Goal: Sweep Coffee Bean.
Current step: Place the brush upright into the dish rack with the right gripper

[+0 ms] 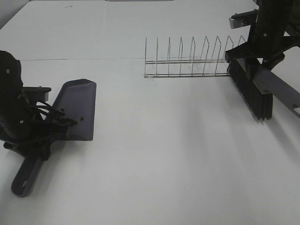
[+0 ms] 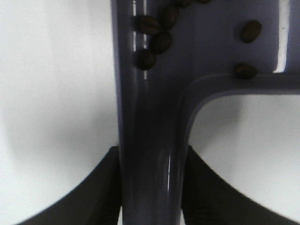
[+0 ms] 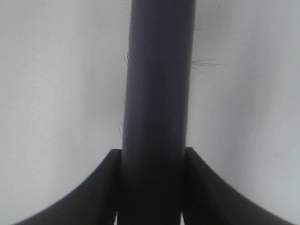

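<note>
left gripper (image 2: pixel 151 161): jaws pressed against both sides of the dustpan (image 1: pixel 77 108) handle, gripping it. the pan lies on the left of the white table (image 1: pixel 164 154). coffee beans (image 2: pixel 157 33): inside the pan, loosely clustered at its rear by the handle junction - none visible on the table surface. right gripper (image 3: pixel 152 161): clamped on the brush (image 1: pixel 251 91) handle, with the bristles hanging low at the far right, just beside the end of the wire rack (image 1: pixel 187 61). bristle contact with the table - cannot tell.

Left hand (image 2: pixel 151 187), right hand (image 3: pixel 152 187) clamped — right seemingly raised.
</note>
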Robot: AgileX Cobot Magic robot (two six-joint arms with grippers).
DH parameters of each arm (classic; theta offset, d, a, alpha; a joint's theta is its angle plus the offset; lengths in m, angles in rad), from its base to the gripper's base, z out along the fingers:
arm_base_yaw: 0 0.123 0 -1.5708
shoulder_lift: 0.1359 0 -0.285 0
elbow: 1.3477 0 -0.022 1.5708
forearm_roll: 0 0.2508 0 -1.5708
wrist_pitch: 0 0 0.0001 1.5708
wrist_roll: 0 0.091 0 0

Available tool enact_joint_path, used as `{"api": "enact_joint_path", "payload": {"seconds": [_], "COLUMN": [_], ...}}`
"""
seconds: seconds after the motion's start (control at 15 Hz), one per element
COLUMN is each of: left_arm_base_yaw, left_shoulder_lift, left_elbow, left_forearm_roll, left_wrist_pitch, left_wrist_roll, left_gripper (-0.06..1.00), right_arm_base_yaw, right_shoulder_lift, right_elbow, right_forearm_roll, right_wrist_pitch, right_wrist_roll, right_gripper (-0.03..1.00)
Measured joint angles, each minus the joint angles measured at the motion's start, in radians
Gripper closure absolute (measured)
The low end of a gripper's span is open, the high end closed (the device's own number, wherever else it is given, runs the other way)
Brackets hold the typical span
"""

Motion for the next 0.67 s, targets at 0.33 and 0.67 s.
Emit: {"api": "enact_joint_path", "payload": {"seconds": [0.33, 0.67], "left_arm_base_yaw": [0.0, 0.0], "left_shoulder_lift": [0.0, 0.001], "left_elbow": [0.0, 0.0], "left_forearm_roll": [0.0, 0.0], "left_wrist_pitch": [0.0, 0.0], "left_wrist_roll": [0.0, 0.0], "left_gripper": [0.63, 0.63], "right_arm_base_yaw": [-0.02, -0.02], "right_shoulder_lift": [0.026, 0.179], "right_elbow": [-0.088, -0.332], "right_forearm_roll": [0.004, 0.012], "right_wrist_pitch": [-0.083, -0.003], "right_wrist_roll": [-0.007, -0.034], "right_gripper": [0.7, 0.7]}}
